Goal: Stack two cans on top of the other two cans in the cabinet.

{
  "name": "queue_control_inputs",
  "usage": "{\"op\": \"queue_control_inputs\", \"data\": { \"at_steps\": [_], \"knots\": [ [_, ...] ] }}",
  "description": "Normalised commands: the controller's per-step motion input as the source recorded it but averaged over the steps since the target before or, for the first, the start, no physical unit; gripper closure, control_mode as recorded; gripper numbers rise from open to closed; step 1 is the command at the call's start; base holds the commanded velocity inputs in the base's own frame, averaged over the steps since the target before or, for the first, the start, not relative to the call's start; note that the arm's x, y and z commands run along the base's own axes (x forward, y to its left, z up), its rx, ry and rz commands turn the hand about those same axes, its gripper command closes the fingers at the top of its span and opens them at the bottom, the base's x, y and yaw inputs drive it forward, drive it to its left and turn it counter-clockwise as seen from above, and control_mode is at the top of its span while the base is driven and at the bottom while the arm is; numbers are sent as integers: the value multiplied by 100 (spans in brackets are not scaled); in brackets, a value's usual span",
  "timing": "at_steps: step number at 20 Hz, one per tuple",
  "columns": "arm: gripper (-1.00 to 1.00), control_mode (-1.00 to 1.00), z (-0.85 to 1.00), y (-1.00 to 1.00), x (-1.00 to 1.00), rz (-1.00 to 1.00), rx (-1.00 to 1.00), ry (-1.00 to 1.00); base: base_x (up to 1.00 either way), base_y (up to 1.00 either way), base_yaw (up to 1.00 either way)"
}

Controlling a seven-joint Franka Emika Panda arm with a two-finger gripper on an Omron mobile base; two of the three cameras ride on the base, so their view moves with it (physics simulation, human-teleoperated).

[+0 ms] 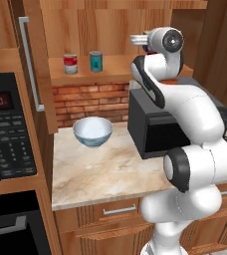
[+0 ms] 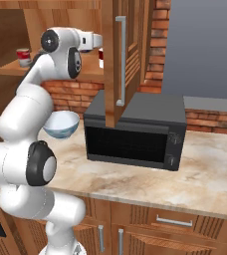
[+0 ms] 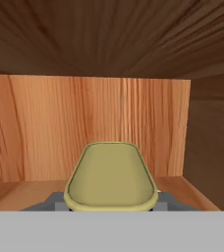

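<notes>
My gripper [image 3: 111,199] is inside the cabinet [image 1: 116,70], shut on a can [image 3: 111,174] whose yellowish top fills the lower middle of the hand view, above the plank shelf. A dark blue bit of this can [image 1: 147,48] peeks out behind my hand. On the shelf to the left stand the silver can with the red and white label [image 1: 70,63] and the teal can [image 1: 96,61], upright and side by side. A red-banded can [image 2: 101,55] shows partly at the door's edge. The cabinet door [image 2: 119,60] stands open.
A pale blue bowl [image 1: 92,131] sits on the marble counter [image 1: 100,174] below the shelf. A black microwave [image 2: 135,132] stands to its right under the open door. A black oven panel [image 1: 6,129] is at the left, with drawers [image 1: 119,210] under the counter.
</notes>
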Motion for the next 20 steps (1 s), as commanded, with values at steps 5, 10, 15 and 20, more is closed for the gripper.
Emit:
{"op": "queue_control_inputs", "data": {
  "at_steps": [5, 10, 15, 20],
  "knots": [
    [100, -100, 6, -5, -4, -7, 0, 2, 0, 0, 0],
    [100, -100, 0, -18, 0, -3, 0, 3, 0, 0, 0],
    [100, -100, 3, -34, 0, -4, 0, 2, 0, 0, 0],
    [100, -100, 1, -22, 0, -3, 0, 2, 0, 0, 0]
  ]
}}
